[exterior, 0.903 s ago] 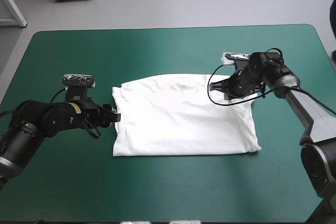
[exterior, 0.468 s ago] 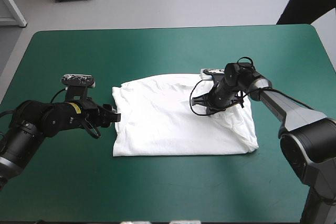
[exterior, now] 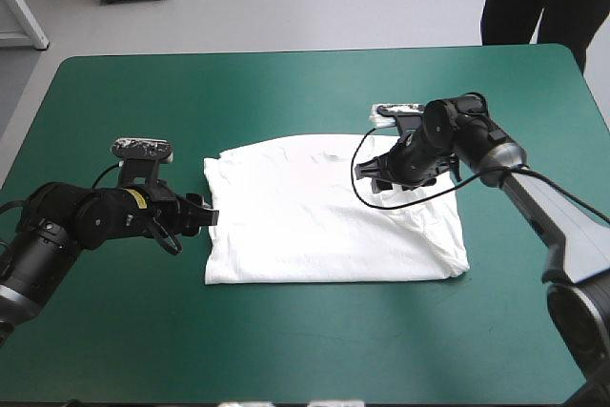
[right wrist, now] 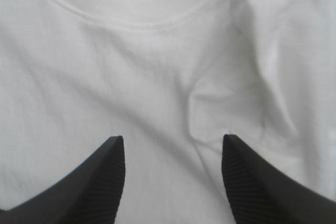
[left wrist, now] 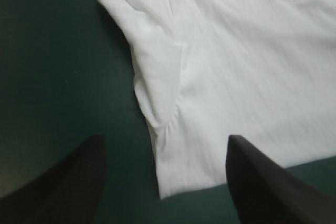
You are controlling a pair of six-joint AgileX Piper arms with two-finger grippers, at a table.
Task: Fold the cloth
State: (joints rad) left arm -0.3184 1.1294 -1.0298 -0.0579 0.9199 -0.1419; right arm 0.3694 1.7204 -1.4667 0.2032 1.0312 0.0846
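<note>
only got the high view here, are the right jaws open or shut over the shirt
Observer: Open. The right wrist view shows the right gripper with its jaws apart above the T-shirt, and no fabric pinched between them.
Operator: whats ahead of it
Observer: The neckline seam curves across just ahead of the jaws, and a wrinkle rises near one of them.
Operator: and the left one
Observer: The left gripper is open too. The T-shirt's edge, with a sleeve along it, runs toward the gap between its jaws. Beside that edge is bare teal-green cover.
</note>
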